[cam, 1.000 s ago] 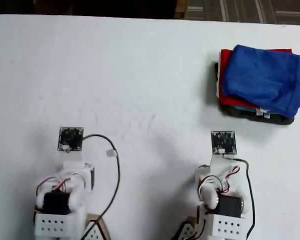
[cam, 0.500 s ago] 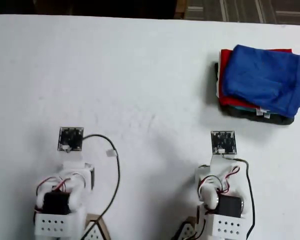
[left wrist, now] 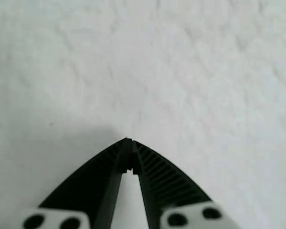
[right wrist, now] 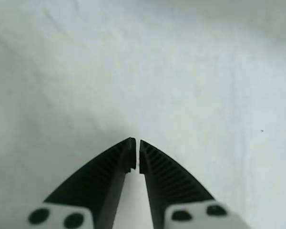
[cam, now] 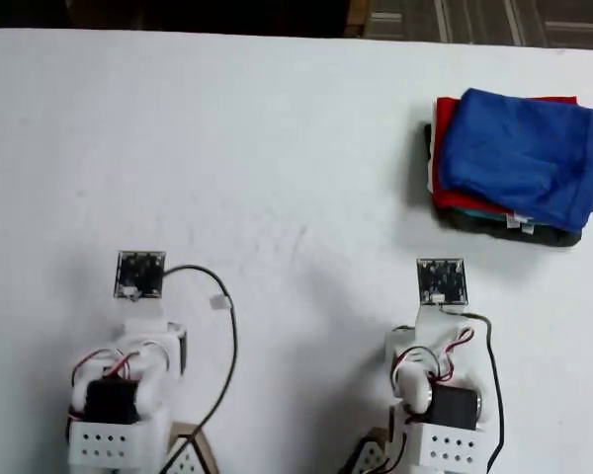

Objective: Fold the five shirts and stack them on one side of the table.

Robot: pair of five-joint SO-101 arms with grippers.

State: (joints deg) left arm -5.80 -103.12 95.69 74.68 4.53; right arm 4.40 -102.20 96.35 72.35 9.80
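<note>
A stack of folded shirts [cam: 516, 163] lies at the table's far right, a blue shirt [cam: 529, 153] on top, red, white and dark layers showing under it. Both arms are folded back at the near edge, far from the stack. My left gripper [left wrist: 129, 143] is shut with nothing in it, its tips just over the white tablecloth [left wrist: 148, 67]. My right gripper [right wrist: 135, 143] is shut too, tips nearly touching, holding nothing above the cloth. From above, the left arm [cam: 128, 365] sits at the near left and the right arm [cam: 437, 370] at the near right.
A black cable [cam: 222, 346] loops beside the left arm. The white cloth [cam: 237, 148] covers the whole table, with a dark floor strip beyond its far edge [cam: 277, 15].
</note>
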